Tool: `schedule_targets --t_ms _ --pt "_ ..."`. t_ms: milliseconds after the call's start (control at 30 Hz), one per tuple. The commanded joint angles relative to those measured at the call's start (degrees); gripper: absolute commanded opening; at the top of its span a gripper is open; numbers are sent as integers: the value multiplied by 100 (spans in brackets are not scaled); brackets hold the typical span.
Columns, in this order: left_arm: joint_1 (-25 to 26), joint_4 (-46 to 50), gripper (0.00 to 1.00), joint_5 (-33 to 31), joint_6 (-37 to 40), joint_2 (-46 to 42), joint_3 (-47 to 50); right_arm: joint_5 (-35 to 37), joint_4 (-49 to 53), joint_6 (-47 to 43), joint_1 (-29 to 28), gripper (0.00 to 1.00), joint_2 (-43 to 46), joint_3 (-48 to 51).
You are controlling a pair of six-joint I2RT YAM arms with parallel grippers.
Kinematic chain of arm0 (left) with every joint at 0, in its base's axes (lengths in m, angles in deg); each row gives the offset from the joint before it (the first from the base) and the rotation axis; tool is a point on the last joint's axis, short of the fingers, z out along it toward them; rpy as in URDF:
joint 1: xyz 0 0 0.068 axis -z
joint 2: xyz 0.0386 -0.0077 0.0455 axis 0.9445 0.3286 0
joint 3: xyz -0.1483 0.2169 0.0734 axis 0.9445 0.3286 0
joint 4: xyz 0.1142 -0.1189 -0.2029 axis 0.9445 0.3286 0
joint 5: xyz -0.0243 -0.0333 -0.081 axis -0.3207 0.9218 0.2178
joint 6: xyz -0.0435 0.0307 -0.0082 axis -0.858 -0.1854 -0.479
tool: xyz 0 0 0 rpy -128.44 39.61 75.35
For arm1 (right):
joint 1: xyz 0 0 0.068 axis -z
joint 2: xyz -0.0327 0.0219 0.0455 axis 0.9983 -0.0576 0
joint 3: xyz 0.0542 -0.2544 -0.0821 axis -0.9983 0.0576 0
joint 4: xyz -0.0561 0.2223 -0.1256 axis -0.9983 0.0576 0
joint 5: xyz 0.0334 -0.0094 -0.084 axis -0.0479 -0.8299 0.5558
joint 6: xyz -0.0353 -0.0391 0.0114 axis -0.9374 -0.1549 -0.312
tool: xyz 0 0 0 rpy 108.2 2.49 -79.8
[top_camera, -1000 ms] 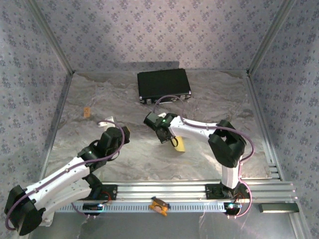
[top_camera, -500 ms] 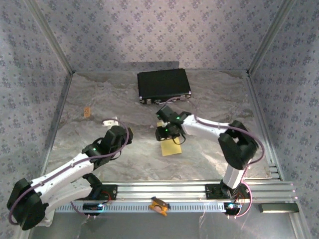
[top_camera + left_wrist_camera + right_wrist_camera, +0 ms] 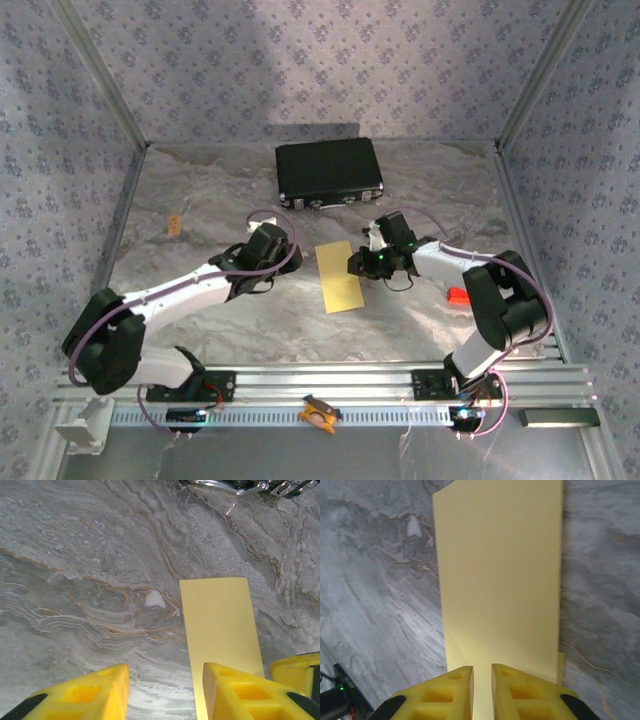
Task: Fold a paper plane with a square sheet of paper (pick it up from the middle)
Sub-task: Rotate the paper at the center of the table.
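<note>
A: Both arms moved since a second ago; the left reached toward centre, the right shifted rightward.
B: We see the left gripper (image 3: 165, 675) with jaws apart, just left of the yellow paper (image 3: 338, 277).
A: Paper's flat mid-table, folded to a narrow strip, on the near side of the black case (image 3: 329, 172).
B: Right gripper (image 3: 482, 672) at its right edge, jaws nearly together; we can't tell if it pinches.

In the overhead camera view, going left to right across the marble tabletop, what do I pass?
In order: small tan piece → left gripper → folded yellow paper → small red object. Left out: the black case and the right gripper, since both overlap the paper's span.
</note>
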Motion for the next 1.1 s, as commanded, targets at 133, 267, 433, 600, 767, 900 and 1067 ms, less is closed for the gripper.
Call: schedule_targets --t_ms 133,267,433,600,767,900,1067 --pt "-116 -219 45 269 -623 361 -111 -648 -254 -307 33 17 -640 -41" --pt "-187 -184 45 248 -836 497 -139 -536 -185 -353 7 17 -904 -78" --pt "-241 -226 45 235 -1016 595 -134 -311 -82 -267 62 17 -1101 -32" --pt "-273 -344 45 346 -1034 764 -174 -219 -245 27 75 16 -1112 133" --pt "-275 -471 45 365 -1068 767 -74 7 -493 506 72 16 -997 411" --pt "-276 -584 46 411 -1073 651 80 245 -623 778 66 16 -748 646" --pt "-278 -613 45 532 -942 531 138 225 -937 1078 64 15 -541 868"
